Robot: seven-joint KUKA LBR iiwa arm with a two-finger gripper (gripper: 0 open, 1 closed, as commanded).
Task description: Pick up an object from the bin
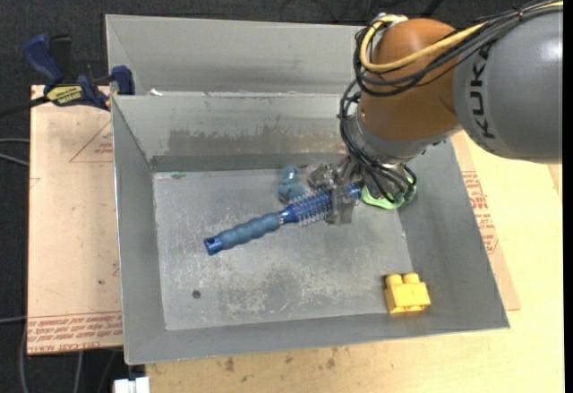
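A blue brush (269, 224) lies slanted across the middle of the bin, its handle end pointing to the lower left. My gripper (333, 196) is down at the brush's bristle head, near the back right of the bin floor. One finger stands on each side of the head, and the gripper is shut on it. A small pale blue lump (289, 182) sits just left of the gripper, touching the bristles. A green ring-like thing (397, 195) peeks out from under the wrist on the right.
A yellow toy brick (406, 293) rests at the front right corner of the bin floor. The orange wrist cover and cables hang over the back right of the bin. Bare floor lies to the left and front.
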